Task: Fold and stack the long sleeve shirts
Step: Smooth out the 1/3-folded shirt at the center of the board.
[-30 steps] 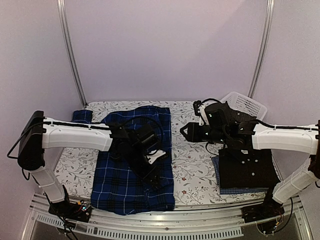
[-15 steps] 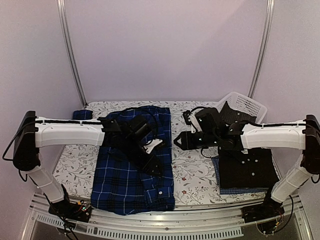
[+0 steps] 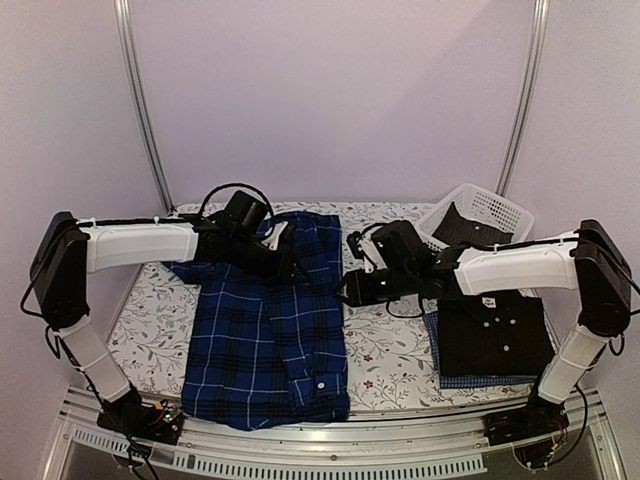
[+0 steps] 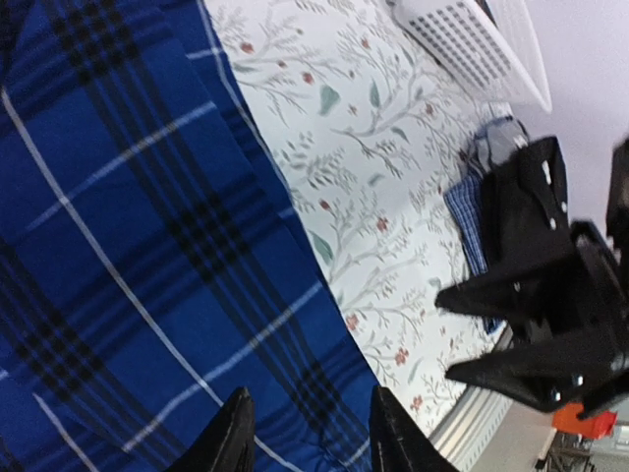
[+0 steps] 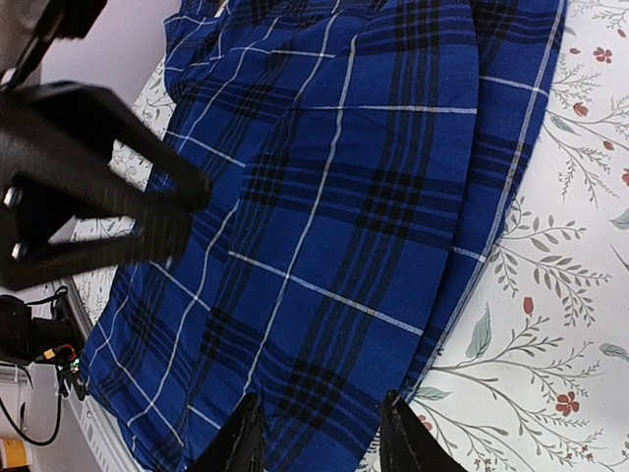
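Observation:
The dark blue plaid shirt [image 3: 262, 335] lies flat on the left half of the floral table, lengthwise from far to near. My left gripper [image 3: 286, 264] hovers over its far end, open, with only plaid cloth [image 4: 118, 246] below the fingers [image 4: 232, 439]. My right gripper [image 3: 350, 290] hangs open over the shirt's right edge [image 5: 324, 216], nothing between its fingers [image 5: 404, 440]. On the right, the black shirt [image 3: 497, 335] lies folded on top of the blue check shirt [image 3: 480, 381].
A white lattice basket [image 3: 495, 208] with dark cloth in it stands at the back right. Bare floral table [image 3: 390, 345] separates the plaid shirt from the stack. A metal rail [image 3: 330, 455] runs along the near edge.
My left gripper has pulled back from the plaid shirt's middle to its far end. The right gripper has moved left, from above the bare table to the shirt's right edge.

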Available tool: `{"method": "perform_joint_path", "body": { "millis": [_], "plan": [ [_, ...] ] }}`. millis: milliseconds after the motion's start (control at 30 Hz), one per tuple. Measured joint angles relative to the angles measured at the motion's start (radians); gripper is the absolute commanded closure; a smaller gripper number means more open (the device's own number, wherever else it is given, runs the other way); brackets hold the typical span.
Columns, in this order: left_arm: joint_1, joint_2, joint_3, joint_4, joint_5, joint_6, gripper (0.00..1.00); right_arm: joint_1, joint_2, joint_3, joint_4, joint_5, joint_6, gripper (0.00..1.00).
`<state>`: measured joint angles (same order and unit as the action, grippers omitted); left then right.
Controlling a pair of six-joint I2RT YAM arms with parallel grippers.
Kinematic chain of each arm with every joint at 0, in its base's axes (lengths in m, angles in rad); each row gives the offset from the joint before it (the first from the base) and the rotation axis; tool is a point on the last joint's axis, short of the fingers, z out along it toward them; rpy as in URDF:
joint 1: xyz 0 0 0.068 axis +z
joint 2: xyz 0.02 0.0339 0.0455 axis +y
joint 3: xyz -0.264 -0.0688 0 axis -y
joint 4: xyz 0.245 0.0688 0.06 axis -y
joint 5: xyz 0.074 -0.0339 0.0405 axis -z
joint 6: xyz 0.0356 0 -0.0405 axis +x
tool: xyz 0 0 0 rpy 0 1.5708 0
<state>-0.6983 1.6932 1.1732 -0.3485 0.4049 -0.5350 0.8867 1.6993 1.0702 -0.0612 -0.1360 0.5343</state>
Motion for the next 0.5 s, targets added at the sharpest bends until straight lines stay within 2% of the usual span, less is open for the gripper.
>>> {"method": "perform_joint_path", "body": {
  "millis": [133,500],
  "plan": [
    [0.083,0.128,0.083,0.078,-0.013,-0.018,0.63,-0.002,0.030,0.004,0.007,-0.009,0.008,0.62],
    [0.159,0.455,0.363,0.214,-0.016,-0.022,0.65,-0.032,0.033,0.006,0.011,-0.018,0.016,0.62]
  ]
}}
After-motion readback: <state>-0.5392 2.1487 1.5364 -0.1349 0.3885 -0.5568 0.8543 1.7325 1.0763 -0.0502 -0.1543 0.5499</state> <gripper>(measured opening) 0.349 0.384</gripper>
